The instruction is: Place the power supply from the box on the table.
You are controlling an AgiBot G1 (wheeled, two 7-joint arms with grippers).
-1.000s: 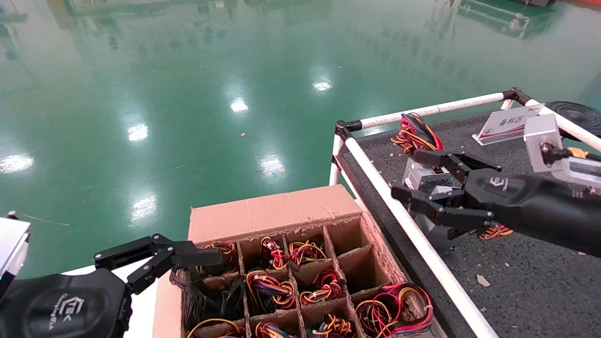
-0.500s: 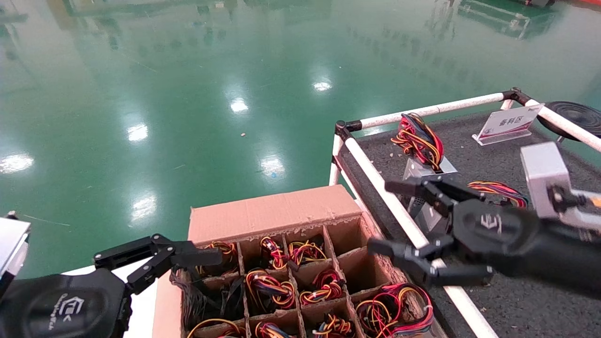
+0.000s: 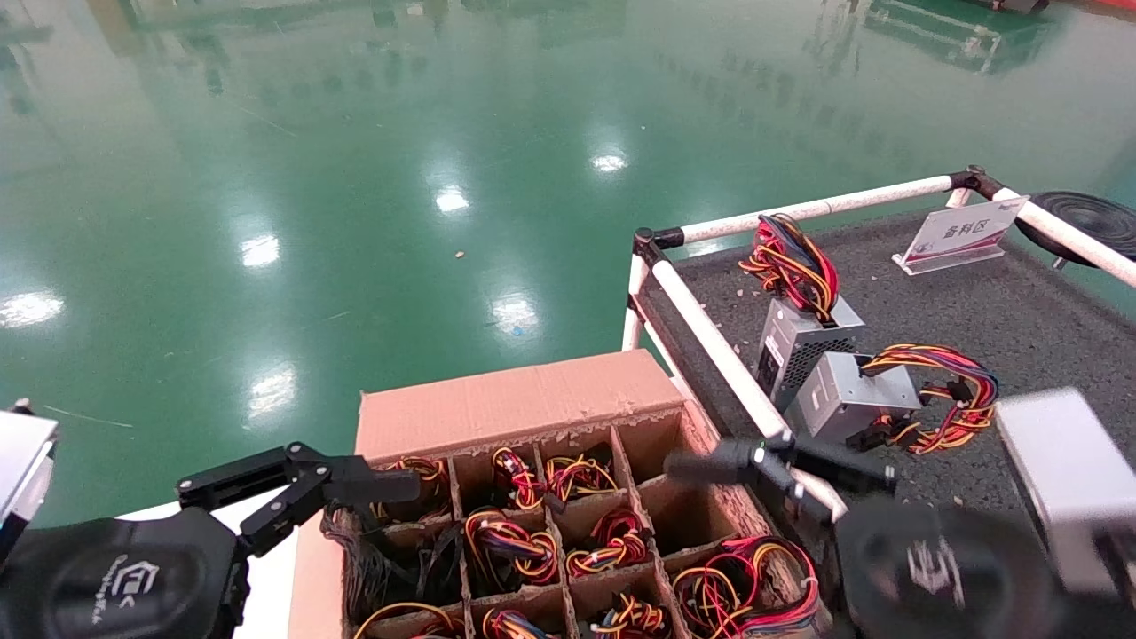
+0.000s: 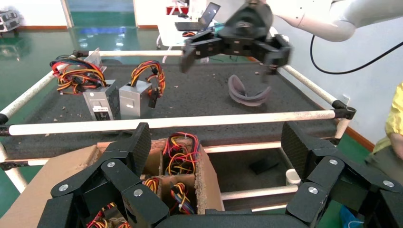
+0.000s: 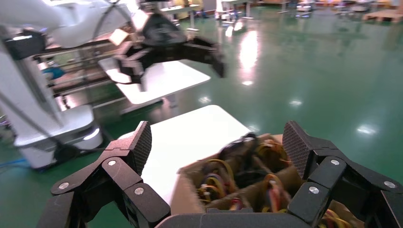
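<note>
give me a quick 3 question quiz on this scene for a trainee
1. True or false: the right gripper holds a power supply.
2. How many grey units lie on the table? A) one B) two C) four
3. Fill in: the left gripper hangs open at the ___ corner.

Key: 1 false, it is open and empty above the box's edge. 2 B, the power supply and the vented unit, side by side. 3 box.

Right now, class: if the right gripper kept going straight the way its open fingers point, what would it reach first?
Probably the box: in its wrist view the right gripper points at the wire-filled cells. Depth is unclear, but nothing shows in between.
</note>
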